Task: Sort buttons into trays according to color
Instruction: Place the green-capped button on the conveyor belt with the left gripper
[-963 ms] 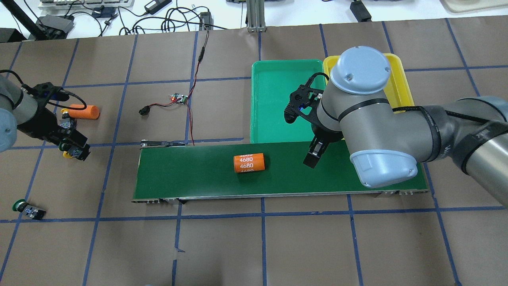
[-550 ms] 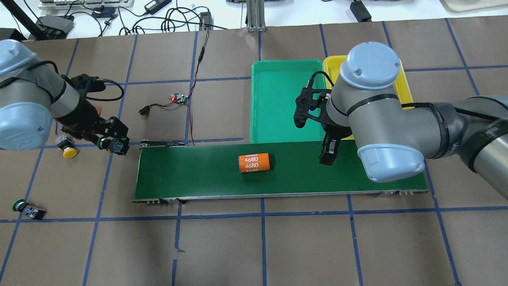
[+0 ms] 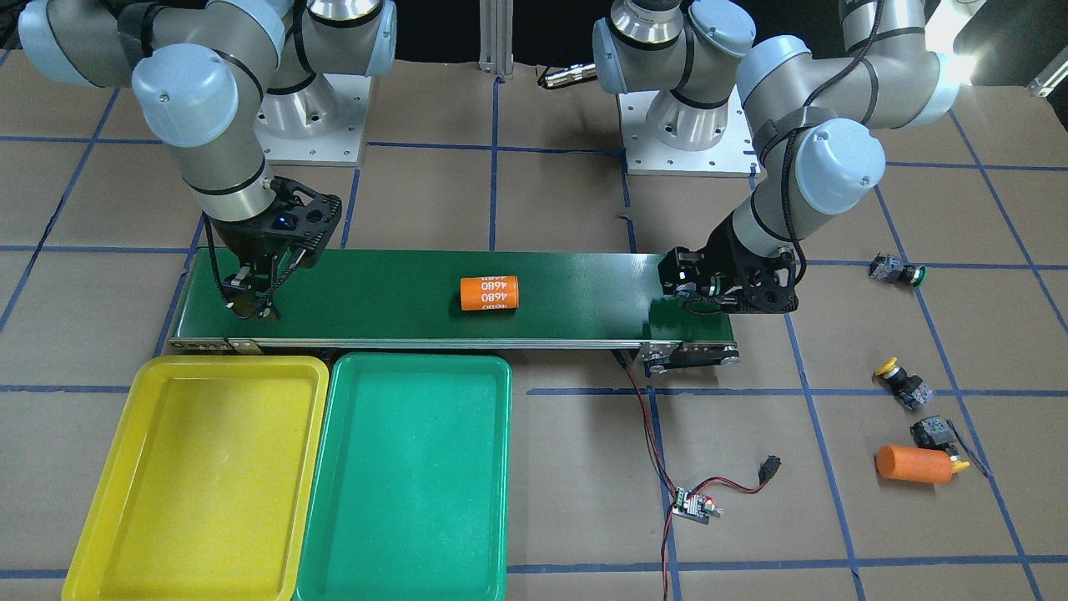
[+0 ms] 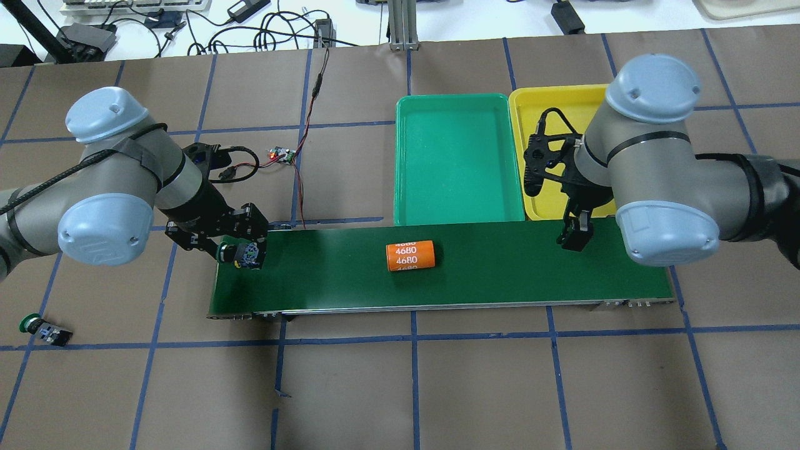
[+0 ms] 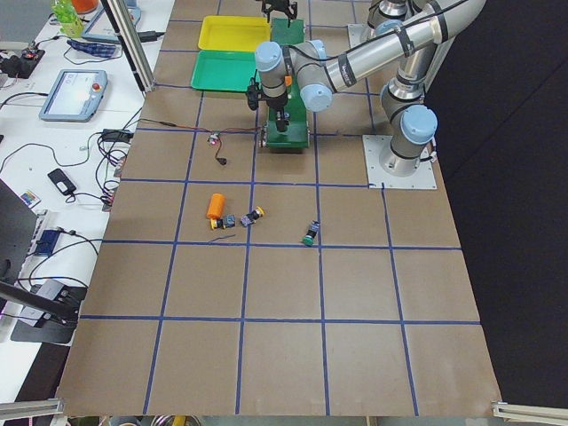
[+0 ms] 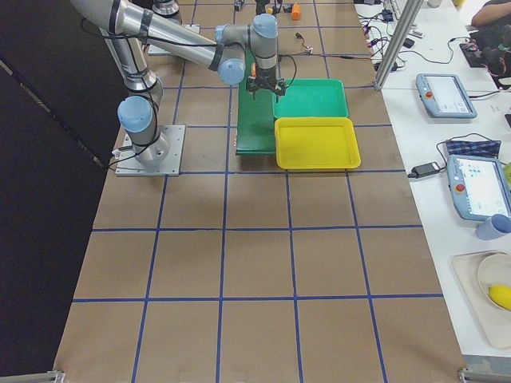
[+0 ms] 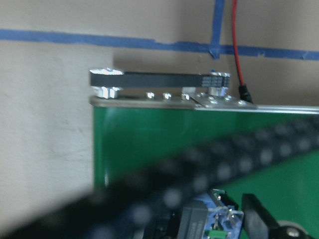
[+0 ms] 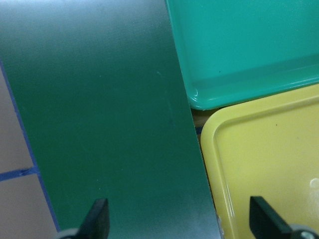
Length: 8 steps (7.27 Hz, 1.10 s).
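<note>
While your left gripper (image 4: pixel 241 256) pinches a green button (image 4: pixel 249 254) over one end of the conveyor belt (image 4: pixel 500 275), your right gripper (image 4: pixel 575 236) hangs spread wide near the opposite end, beside the yellow tray (image 4: pixel 550 106). Other buttons (image 3: pixel 901 380) lie off the belt, past that first end.

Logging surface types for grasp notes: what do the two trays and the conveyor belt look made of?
The yellow tray and green tray: likely moulded plastic, smooth, slightly glossy, with soft glare and rounded rims. The conveyor belt: probably rubbery or PVC sheet, matte dark green.
</note>
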Motion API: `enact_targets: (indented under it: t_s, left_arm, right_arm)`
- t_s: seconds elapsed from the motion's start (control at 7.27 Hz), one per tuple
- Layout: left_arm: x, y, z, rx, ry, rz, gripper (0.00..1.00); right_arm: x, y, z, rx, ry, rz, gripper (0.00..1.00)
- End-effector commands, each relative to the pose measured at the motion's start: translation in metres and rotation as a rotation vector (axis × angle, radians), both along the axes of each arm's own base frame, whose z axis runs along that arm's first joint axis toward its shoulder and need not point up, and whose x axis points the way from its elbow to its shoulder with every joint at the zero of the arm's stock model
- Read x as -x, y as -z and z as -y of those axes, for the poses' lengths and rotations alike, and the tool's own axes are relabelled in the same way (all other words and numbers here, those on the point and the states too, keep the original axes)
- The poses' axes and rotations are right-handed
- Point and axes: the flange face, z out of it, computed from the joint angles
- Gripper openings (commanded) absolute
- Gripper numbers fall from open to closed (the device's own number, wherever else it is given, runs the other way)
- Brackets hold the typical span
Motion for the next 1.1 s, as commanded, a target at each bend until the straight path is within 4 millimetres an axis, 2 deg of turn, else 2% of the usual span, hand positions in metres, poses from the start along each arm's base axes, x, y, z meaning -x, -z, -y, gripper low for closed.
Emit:
enact_targets:
  t_s: [0.0,0.14,0.28,0.41,0.55,0.69,0.83,0.96]
  left_arm:
    - [0.012,0.013,-0.003,-0.026,0.017,-0.001,0.27]
    - [0.011,0.014,0.002,0.001,0.015,0.001,0.55]
    - [0.011,0.016,0.002,0.0,0.015,0.001,0.78]
    - [0.011,0.016,0.002,0.001,0.015,0.001,0.97]
    - [0.012,0.011,0.002,0.012,0.018,0.004,1.0]
    - [0.008,-0.005,0.003,0.045,0.017,0.011,1.0]
    - [0.005,-0.009,0.005,0.054,0.02,0.012,1.0]
    - [-0.008,-0.011,0.009,0.059,-0.003,0.018,1.0]
  right_arm:
    - [0.023,0.005,0.001,-0.017,0.011,-0.011,1.0]
    - [0.022,0.013,-0.004,-0.031,0.01,-0.007,1.0]
    - [0.021,0.015,-0.009,-0.033,0.01,-0.002,1.0]
    - [0.021,0.013,-0.014,-0.032,0.009,0.001,1.0]
    - [0.02,0.019,-0.018,-0.045,-0.049,0.005,1.0]
    - [0.02,0.025,-0.022,-0.056,-0.094,0.002,1.0]
    - [0.019,0.027,-0.023,-0.06,-0.097,0.006,1.0]
    - [0.019,0.027,-0.024,-0.064,-0.094,0.005,1.0]
